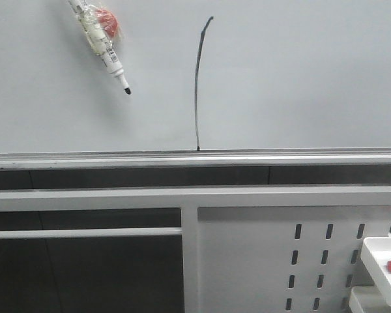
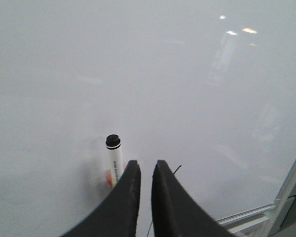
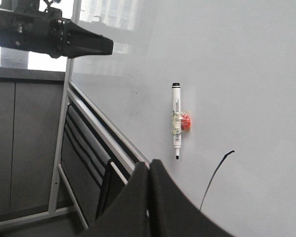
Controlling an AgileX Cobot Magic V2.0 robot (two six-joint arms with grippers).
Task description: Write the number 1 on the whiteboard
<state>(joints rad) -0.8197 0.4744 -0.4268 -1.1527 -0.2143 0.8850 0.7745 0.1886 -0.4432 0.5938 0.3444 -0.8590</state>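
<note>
Left gripper (image 2: 144,170): two matte black curved fingers (image 2: 123,197), tapering to blunt tips. Right gripper (image 3: 149,168): same smooth black fingers (image 3: 167,197), no markings.

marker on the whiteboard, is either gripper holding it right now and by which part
Neither. The marker sticks to the whiteboard by its red piece, uncapped. The left gripper and right gripper hold nothing.

Occlusions and cut-offs

Marker (image 1: 101,40): upper barrel cut by the front view's top edge; label print illegible. Number 1 (image 2: 176,170): mostly hidden behind the left gripper (image 2: 144,170). White tray (image 1: 384,261): cropped at the right edge.
</note>
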